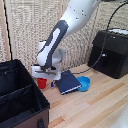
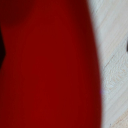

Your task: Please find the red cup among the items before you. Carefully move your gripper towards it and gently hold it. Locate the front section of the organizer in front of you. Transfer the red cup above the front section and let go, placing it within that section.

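The red cup [image 1: 42,84] stands on the wooden table just beside the organizer [image 1: 20,95], a big black box with an inner divider at the exterior view's left. My gripper [image 1: 42,79] is lowered straight over the cup, its white body right above it and its fingers down around it. In the wrist view the red cup [image 2: 50,65] fills most of the picture, very close and blurred. Dark slivers at both edges look like the fingers, and a strip of table shows between the cup and one of them. The jaws look open.
A dark blue notebook [image 1: 67,82] lies right beside the cup, with a blue bowl [image 1: 84,84] past it. A black boxy appliance [image 1: 111,52] with a cable stands at the back at the exterior view's right. Light wooden table [image 1: 95,107].
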